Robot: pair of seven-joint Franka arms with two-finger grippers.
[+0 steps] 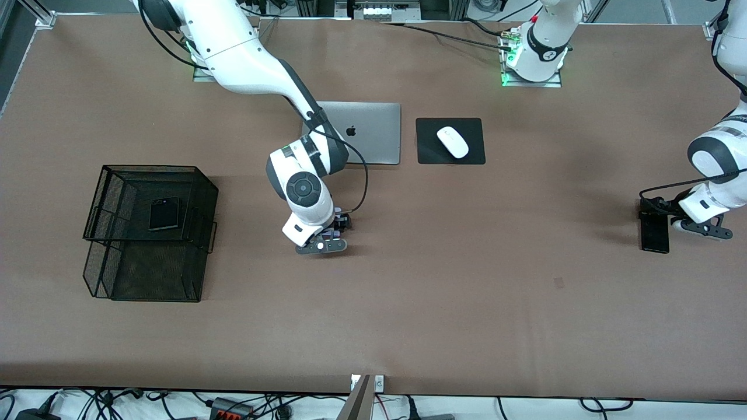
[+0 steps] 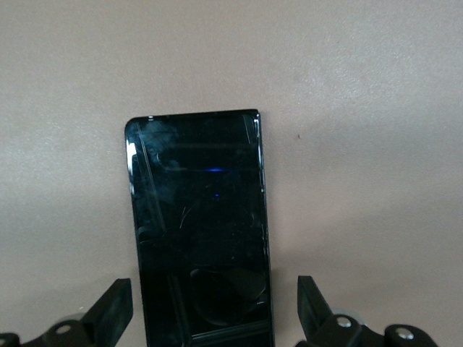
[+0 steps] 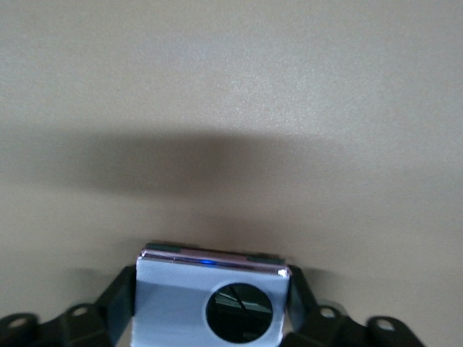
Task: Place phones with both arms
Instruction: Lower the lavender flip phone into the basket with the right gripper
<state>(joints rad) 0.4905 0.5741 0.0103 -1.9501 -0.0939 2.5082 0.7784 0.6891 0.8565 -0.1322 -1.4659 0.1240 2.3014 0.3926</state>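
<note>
My right arm [image 1: 251, 64] reaches from its base down to the middle of the table [image 1: 467, 280], bent at the elbow over the closed silver laptop [image 1: 373, 131], with the wrist turned down. The right tool [image 1: 328, 238] is low at the table, nearer to the front camera than the laptop. In the right wrist view its fingers [image 3: 119, 296] stand against both edges of the lilac phone [image 3: 210, 300], so this tool is closing on the lilac phone. One black circle of this phone is visible there.

My left arm [image 1: 715, 157] comes in at its own end of the table and bends down to the surface. The left tool [image 2: 215, 311] is low over the long black phone [image 1: 654, 232], which lies flat on the table. In the left wrist view the two fingers [image 2: 112, 307] stand apart, one on each side of the phone, and a gap shows between each finger and the phone edge. So this tool is spread wide and does not hold anything.

I count three phones. The small black phone [image 1: 164, 213] lies flat on the upper level of the black mesh tray [image 1: 117, 256], toward the right arm's end of the table. I count two arms, one laptop, one white mouse [image 1: 453, 141] on one black mouse pad [image 1: 429, 153], and one mesh tray with two levels.
</note>
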